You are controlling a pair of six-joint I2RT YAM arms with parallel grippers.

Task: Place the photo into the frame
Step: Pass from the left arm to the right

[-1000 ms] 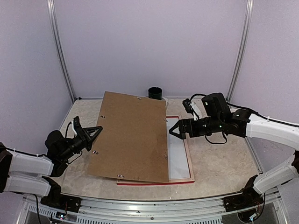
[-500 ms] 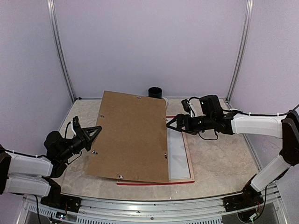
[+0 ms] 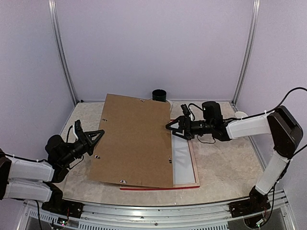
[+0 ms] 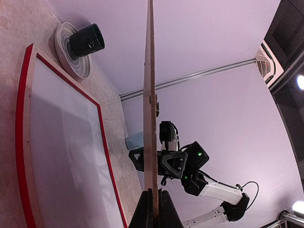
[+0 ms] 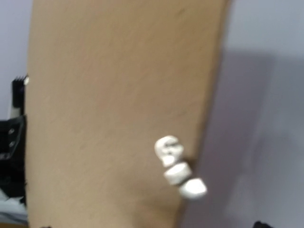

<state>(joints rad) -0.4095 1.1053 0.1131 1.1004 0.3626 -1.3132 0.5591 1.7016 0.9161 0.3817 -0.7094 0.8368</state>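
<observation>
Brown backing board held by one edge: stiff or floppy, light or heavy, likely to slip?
Probably stiff: the backing board shows a straight edge though only the left gripper pinches it. Likely light, since it looks thin. It might pivot in that single pinch; the open right gripper sits near its opposite edge.

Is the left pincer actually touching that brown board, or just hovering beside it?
Touching. The left wrist view shows the left pincer shut on the brown board, whose edge runs straight out from between its fingers.
</observation>
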